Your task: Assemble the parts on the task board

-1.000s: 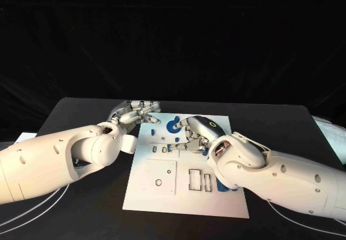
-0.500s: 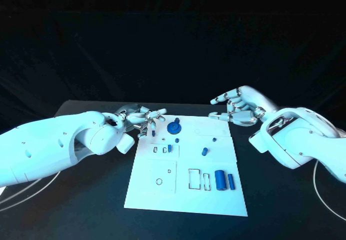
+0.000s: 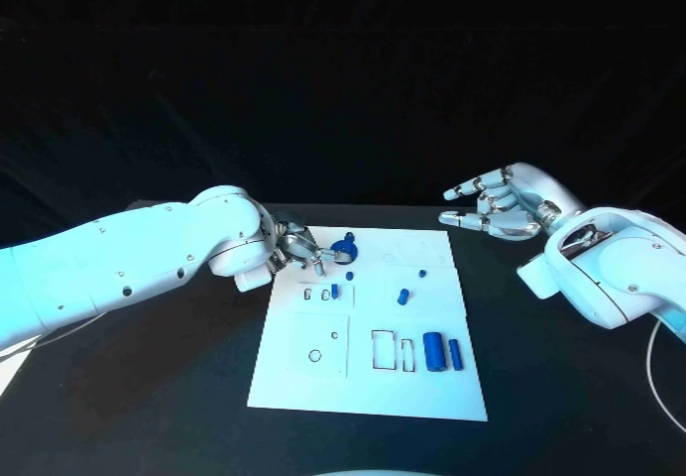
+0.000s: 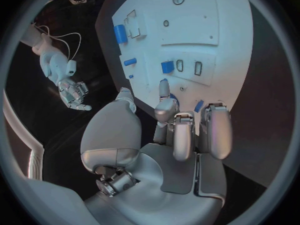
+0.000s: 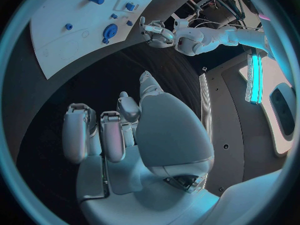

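The white task board (image 3: 322, 382) lies mid-table. On it are a round blue part (image 3: 345, 251) at the far left, a small blue block (image 3: 335, 291), an oblong blue part (image 3: 404, 295) and two blue cylinders (image 3: 433, 352) near the right edge. My left hand (image 3: 297, 247) hovers at the board's far left corner, fingers reaching beside the round part and holding nothing. In the left wrist view its fingers (image 4: 181, 130) partly hide that round part (image 4: 199, 106). My right hand (image 3: 494, 203) is raised beyond the far right corner, fingers spread and empty.
Black table (image 3: 572, 397) surrounds the board on every side. White cables (image 3: 665, 382) trail at the right side. Empty rectangular slots (image 3: 385, 350) sit left of the cylinders. The right wrist view shows the board (image 5: 62, 30) and my left hand (image 5: 156, 32) far off.
My right hand has lifted off the board and swung out past its far right corner. My left hand has moved in toward the round blue part.
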`<state>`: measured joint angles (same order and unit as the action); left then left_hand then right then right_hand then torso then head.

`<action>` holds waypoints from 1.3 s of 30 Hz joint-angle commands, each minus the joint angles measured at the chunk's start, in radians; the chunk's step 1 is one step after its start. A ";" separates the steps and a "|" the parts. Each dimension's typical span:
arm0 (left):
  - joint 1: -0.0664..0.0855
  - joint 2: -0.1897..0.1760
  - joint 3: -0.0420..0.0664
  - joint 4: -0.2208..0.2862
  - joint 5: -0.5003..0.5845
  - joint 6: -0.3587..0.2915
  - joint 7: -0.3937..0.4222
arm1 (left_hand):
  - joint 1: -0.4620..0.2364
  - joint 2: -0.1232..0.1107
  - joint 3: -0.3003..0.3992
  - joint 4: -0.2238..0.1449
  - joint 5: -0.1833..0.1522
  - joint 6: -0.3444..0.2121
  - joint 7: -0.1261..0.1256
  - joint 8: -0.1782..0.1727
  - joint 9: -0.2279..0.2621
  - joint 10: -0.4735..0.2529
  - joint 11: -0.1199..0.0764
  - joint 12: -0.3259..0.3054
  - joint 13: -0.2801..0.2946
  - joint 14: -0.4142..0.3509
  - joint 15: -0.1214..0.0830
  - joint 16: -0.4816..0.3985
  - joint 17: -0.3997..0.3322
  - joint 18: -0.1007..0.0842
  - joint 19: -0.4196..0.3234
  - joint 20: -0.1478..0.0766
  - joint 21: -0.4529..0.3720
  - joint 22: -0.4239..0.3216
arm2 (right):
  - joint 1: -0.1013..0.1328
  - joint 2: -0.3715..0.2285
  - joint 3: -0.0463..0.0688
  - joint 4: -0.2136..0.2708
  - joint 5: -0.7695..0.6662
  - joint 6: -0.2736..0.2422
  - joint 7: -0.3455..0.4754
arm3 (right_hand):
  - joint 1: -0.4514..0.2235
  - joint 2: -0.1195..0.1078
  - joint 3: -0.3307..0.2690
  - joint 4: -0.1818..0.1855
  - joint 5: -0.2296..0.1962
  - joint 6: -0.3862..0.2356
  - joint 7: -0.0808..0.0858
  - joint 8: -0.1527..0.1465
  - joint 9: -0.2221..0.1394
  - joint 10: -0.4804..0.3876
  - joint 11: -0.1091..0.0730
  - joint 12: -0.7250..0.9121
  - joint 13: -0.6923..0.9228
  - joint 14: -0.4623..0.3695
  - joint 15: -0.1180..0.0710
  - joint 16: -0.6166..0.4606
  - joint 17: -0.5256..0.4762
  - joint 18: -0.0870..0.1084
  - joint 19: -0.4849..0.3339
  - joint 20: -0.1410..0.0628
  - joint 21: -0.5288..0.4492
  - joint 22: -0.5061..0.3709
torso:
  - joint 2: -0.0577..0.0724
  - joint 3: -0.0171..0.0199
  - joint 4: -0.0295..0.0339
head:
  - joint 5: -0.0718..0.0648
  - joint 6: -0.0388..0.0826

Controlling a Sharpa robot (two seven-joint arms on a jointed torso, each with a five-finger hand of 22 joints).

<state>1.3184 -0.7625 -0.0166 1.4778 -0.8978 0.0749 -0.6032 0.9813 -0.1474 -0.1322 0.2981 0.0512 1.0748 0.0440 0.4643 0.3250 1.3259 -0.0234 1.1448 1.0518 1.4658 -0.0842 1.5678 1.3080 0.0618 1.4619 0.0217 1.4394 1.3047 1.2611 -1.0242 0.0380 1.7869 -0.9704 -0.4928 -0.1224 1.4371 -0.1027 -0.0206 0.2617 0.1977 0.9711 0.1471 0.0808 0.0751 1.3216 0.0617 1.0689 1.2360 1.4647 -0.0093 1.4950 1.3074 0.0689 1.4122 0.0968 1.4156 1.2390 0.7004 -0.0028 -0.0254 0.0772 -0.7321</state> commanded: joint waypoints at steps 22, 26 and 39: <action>0.006 0.161 -0.015 -0.150 -0.163 0.242 -0.156 | 0.010 0.072 0.021 -0.006 -0.004 -0.084 -0.005 0.118 0.121 0.001 -0.007 0.037 0.043 0.105 -0.007 0.003 0.263 -0.027 0.043 -0.005 0.043 0.091 | 0.000 0.007 -0.007 -0.014 0.004 0.031 -0.030 | 0.006 0.012 -0.012 -0.019 0.069 0.014 -0.005 0.000 -0.002 0.002 -0.007 -0.006 -0.013 0.075 -0.011 -0.010 0.134 0.002 -0.004 -0.012 -0.014 -0.012 | 0.002 0.0009 -0.0016 | 0.001 -0.025; 0.006 0.173 -0.018 -0.163 -0.159 0.253 -0.157 | 0.027 0.087 0.023 -0.007 -0.004 -0.092 -0.005 0.130 0.133 0.002 -0.007 0.039 0.045 0.105 -0.007 0.003 0.263 -0.028 0.045 -0.005 0.046 0.096 | 0.000 0.009 -0.007 -0.016 0.004 0.032 -0.031 | 0.007 0.013 -0.014 -0.021 0.083 0.015 -0.005 -0.001 -0.003 0.002 -0.008 -0.008 -0.016 0.075 -0.012 -0.010 0.134 0.002 -0.004 -0.013 -0.015 -0.012 | 0.002 0.0007 -0.0006 | -0.001 -0.028; 0.004 0.202 -0.025 -0.190 -0.140 0.270 -0.160 | 0.075 0.116 0.037 -0.009 -0.002 -0.112 -0.004 0.156 0.165 0.001 -0.006 0.042 0.049 0.105 -0.004 0.003 0.263 -0.029 0.047 -0.001 0.049 0.104 | 0.000 0.016 -0.009 -0.020 0.004 0.037 -0.032 | 0.008 0.015 -0.016 -0.023 0.096 0.016 -0.005 -0.002 -0.003 0.002 -0.008 -0.008 -0.017 0.075 -0.012 -0.012 0.133 0.002 -0.004 -0.013 -0.016 -0.013 | 0.002 0.0013 -0.0002 | -0.001 -0.038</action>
<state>1.3221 -0.5632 -0.0419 1.2891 -1.0477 0.3167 -0.6962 1.0436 -0.0305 -0.0989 0.2896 0.0512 0.9713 0.0403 0.6149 0.4893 1.3258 -0.0234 1.1812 1.0994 1.4657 -0.0840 1.5678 1.3075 0.0471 1.4616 0.0217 1.4820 1.3078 1.2613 -1.0093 0.0294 1.7669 -0.9623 -0.4705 -0.1520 1.4450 -0.0949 -0.0357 0.2467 0.2904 0.9809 0.1444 0.0807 0.0729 1.3216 0.0618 1.0640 1.2195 1.4647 -0.0164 1.4870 1.3079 0.0690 1.4087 0.0933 1.4040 1.2264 0.7022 -0.0019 -0.0262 0.0777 -0.7683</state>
